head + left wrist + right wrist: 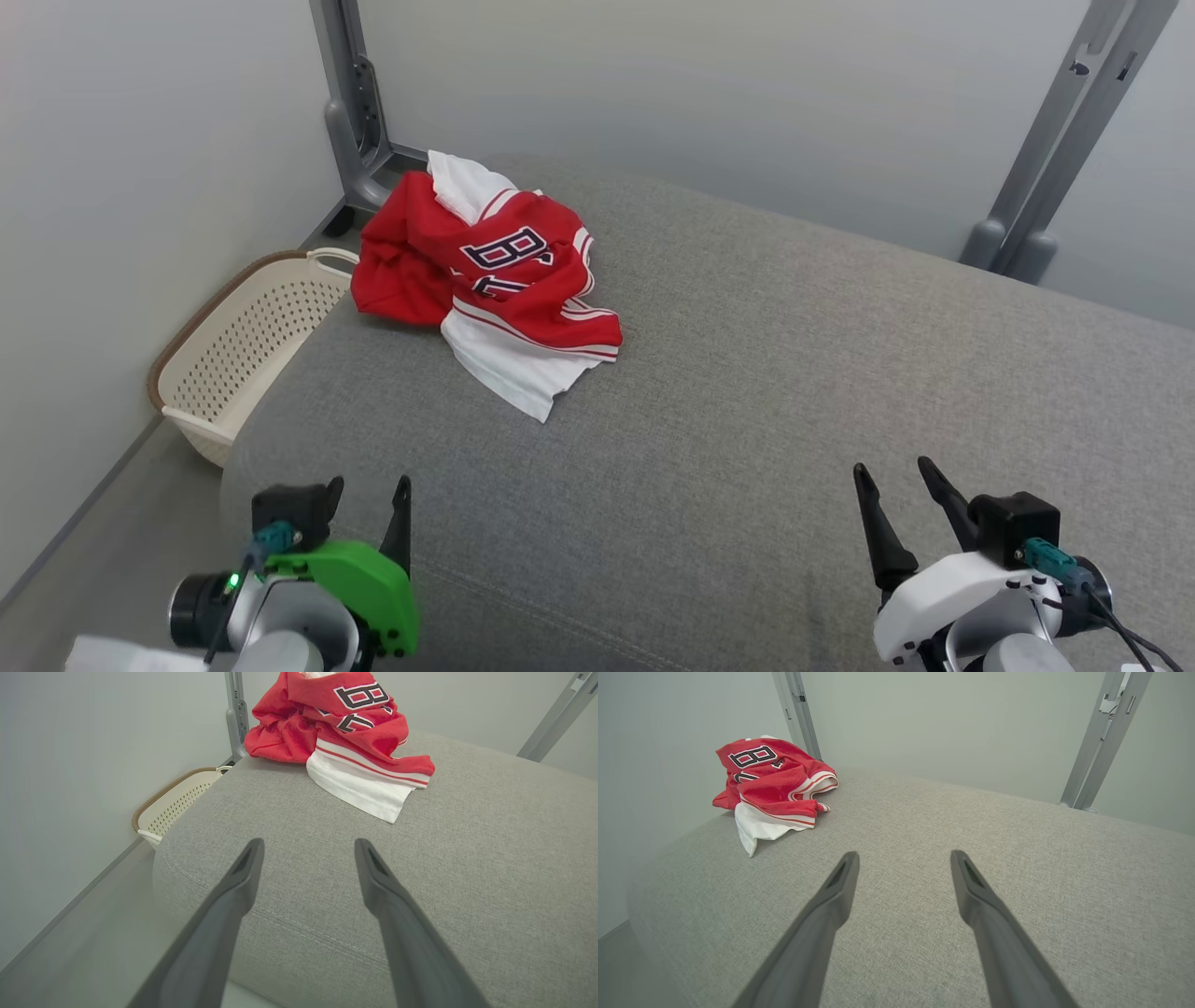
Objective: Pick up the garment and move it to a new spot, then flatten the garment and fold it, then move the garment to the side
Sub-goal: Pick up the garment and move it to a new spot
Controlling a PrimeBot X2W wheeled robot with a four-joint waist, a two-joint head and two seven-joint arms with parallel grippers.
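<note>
Right now the garment [485,271], a red jersey with white trim and dark lettering, lies crumpled in a heap at the far left corner of the grey cushion [747,392]. Its red bulk reaches up to the cushion's left edge, and one white flap spreads flat toward the middle. Part of the lettering faces up on top of the heap, with folds of red cloth bunched to its left and a striped hem curling along its right side. The left gripper [369,485], on a green wrist housing, sits over the near left corner of the cushion with its two dark fingers spread wide and nothing between them. In the left wrist view those fingers point across the bare fabric toward the garment, well apart from it. The right gripper [892,467], on a white wrist housing, sits over the near edge toward the right, its fingers likewise parted and holding nothing, farther still from the garment. Whether either gripper touches the cushion cannot be told. A cream perforated basket [233,355] stands on the floor [103,560] just beside the cushion's left edge, against the pale wall [140,187]. One grey metal post [355,112] rises behind the far left corner, and another post [1055,149] rises behind the far right.
</note>
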